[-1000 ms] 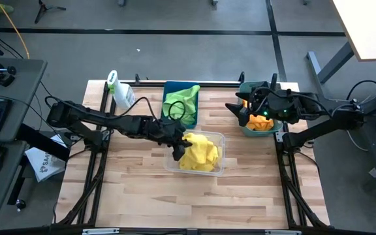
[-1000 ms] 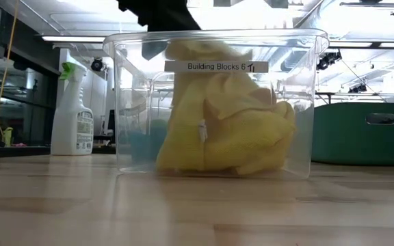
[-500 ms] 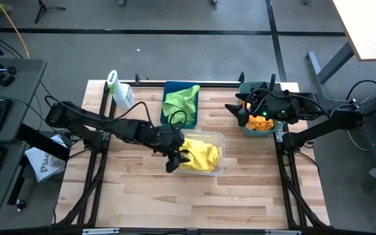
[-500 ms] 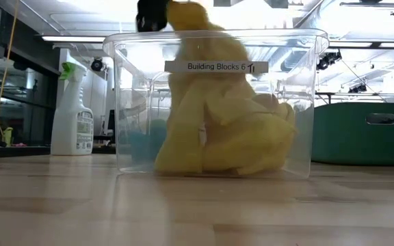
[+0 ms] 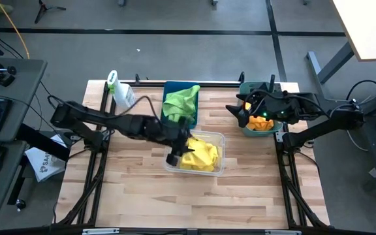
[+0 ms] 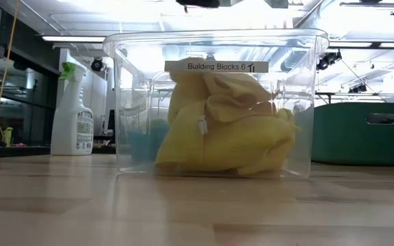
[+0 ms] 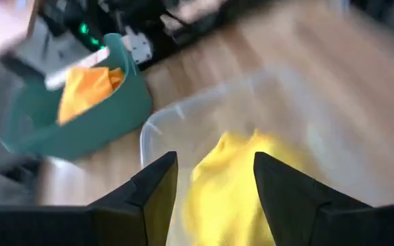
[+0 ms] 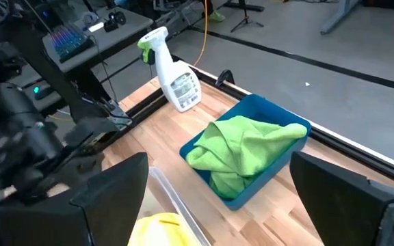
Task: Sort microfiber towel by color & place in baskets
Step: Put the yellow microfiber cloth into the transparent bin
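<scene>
A heap of yellow towels (image 5: 201,153) (image 6: 224,130) lies in the clear bin (image 5: 220,137) at the table's middle. My left gripper (image 5: 177,156) (image 7: 214,181) hangs open over the bin's left end, above the rim, with a yellow towel (image 7: 238,178) below its fingers and apart from them. A green towel lies in the dark blue bin (image 5: 168,88) behind it. An orange towel (image 5: 260,123) lies in the teal bin (image 5: 248,130) at the far right. My right gripper (image 5: 235,112) (image 8: 217,205) waits open at that bin's left side.
A white spray bottle (image 5: 119,91) (image 6: 74,116) with a green top stands at the far left corner of the table. Bare wood lies along the whole near half of the table (image 5: 194,202).
My left gripper, which held a yellow towel drawn up above the clear bin's rim, has let it go and risen. The towel has fallen back onto the heap inside the bin. The gripper has also shifted a little toward the table's near edge.
</scene>
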Tool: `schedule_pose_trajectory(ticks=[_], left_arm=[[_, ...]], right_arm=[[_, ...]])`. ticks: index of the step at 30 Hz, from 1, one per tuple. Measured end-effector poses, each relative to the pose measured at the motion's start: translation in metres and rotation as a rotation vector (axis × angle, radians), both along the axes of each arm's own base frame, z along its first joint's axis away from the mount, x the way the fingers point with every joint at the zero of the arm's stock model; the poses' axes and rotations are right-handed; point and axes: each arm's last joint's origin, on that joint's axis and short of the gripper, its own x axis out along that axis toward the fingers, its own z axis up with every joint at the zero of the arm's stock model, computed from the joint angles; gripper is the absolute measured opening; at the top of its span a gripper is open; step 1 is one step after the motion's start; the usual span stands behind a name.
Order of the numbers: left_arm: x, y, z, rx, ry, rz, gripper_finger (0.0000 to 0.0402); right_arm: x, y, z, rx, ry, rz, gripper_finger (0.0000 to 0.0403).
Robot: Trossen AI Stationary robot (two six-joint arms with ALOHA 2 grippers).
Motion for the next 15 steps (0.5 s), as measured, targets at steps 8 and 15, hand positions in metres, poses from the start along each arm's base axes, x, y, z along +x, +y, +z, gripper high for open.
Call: schedule_pose_trajectory(ticks=[8, 15], left_arm=[[0.034, 0.000, -0.046, 0.477, 0.088, -0.175, 0.0175], [0.057, -0.004, -0.097, 0.539, 0.188, -0.260, 0.0175]], right_arm=[[0.000, 0.000, -0.001, 0.004, 0.011, -0.004, 0.0353], [-0.002, 0.000, -0.003, 0.036, 0.017, -0.023, 0.0353]])
